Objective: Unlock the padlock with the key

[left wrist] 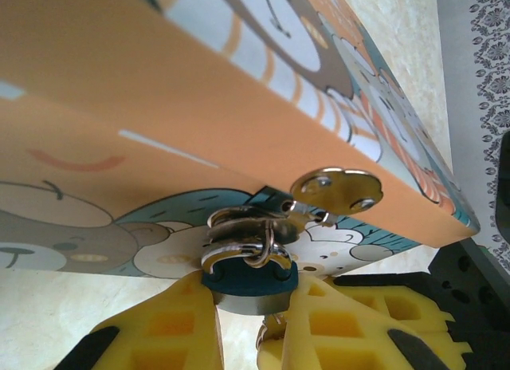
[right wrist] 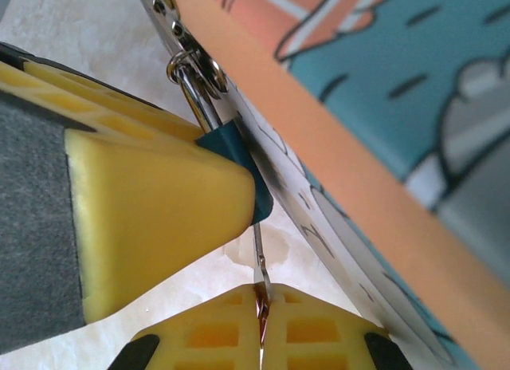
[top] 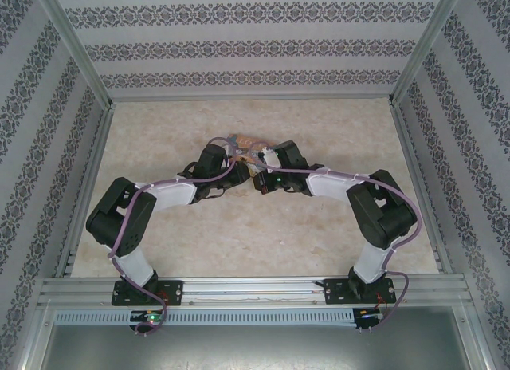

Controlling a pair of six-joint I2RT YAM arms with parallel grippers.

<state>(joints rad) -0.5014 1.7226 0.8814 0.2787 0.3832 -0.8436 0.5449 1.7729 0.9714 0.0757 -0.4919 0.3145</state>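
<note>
Our left pincer [left wrist: 251,305] clamped the padlock [left wrist: 247,278]; the right pincer [right wrist: 260,300] held the key [right wrist: 257,254], blade pointing lengthwise at its base

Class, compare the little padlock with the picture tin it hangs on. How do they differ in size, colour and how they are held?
Size: the padlock is tiny, the tin far larger. Colour: the padlock has a plain blue-teal body and silvery shackle; the tin is orange with cartoon pictures. Hold: the left gripper clamps the padlock's body, not the tin. Shared: the shackle passes through the tin's silvery hasp, joining them.
</note>
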